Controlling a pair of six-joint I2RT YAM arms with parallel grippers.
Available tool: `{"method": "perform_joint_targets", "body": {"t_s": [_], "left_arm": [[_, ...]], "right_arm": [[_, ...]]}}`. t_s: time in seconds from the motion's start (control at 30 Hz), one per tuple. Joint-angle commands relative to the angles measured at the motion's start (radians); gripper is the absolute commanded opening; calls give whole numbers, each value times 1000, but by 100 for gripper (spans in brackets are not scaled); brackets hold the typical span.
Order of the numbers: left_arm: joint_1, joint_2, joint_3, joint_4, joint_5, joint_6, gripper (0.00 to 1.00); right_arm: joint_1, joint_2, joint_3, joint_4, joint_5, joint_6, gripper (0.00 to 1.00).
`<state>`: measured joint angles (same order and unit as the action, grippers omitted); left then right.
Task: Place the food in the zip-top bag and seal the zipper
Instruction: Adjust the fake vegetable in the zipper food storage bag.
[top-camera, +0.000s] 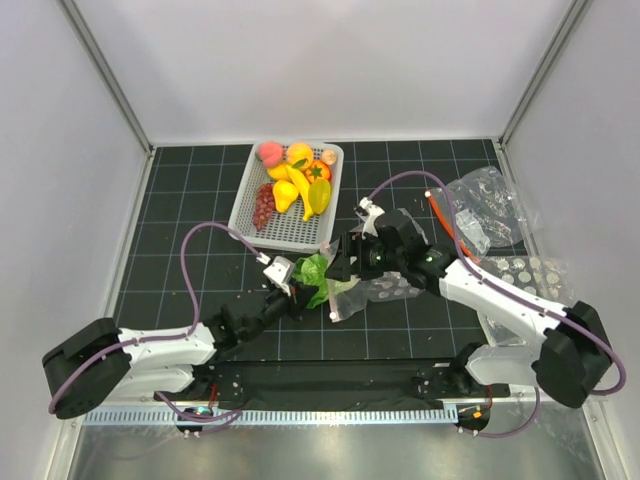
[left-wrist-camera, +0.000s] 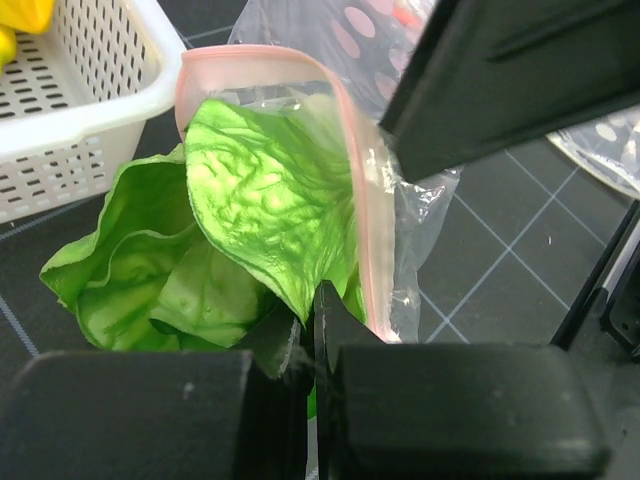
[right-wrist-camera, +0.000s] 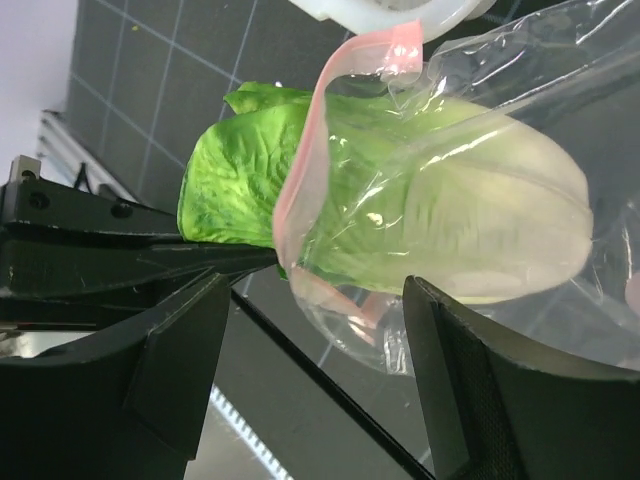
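Note:
My left gripper (top-camera: 297, 290) (left-wrist-camera: 315, 300) is shut on a leaf of the green cabbage (top-camera: 316, 270) (left-wrist-camera: 250, 190). About half of the cabbage (right-wrist-camera: 430, 230) is inside the mouth of the dotted zip-top bag (top-camera: 375, 290) (right-wrist-camera: 520, 120); its other leaves stick out. The pink zipper (left-wrist-camera: 360, 170) (right-wrist-camera: 305, 180) loops open around the cabbage. My right gripper (top-camera: 345, 262) (right-wrist-camera: 315, 300) is open, its fingers wide apart beside the bag's mouth edge. The other food lies in the white basket (top-camera: 248, 200): banana (top-camera: 298, 185), peach (top-camera: 270, 152), grapes (top-camera: 263, 205), orange-red fruit (top-camera: 318, 170).
An undotted clear bag with an orange-red strip (top-camera: 480, 205) lies at the back right. Another dotted plastic piece (top-camera: 530, 272) lies at the right. The basket corner (left-wrist-camera: 90, 110) is just behind the cabbage. Grey walls enclose the mat.

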<state>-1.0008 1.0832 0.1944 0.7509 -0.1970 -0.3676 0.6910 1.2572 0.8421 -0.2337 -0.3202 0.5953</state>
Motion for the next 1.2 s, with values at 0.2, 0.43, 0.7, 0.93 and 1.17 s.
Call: {"method": "perform_joint_targets", "body": {"t_s": [0.2,0.43,0.7,0.93,1.17], "left_arm": [[4,24,14,146,-19,-10,0],[4,27,16,146,-12,-16,0],[4,32,22,134,1,-45,0],[4,67,25,149,11,-59,0],[4,44,27,131,25,-60,0]], "right_arm": [[148,-174,43,-204,444,-140,78],[257,-255,9,-222,559,-175,76],[565,-142,-34,-196,934,-89,81],[734,74,-29,-184,1182,72,93],[797,280,29,-207,1377,175,96]]}}
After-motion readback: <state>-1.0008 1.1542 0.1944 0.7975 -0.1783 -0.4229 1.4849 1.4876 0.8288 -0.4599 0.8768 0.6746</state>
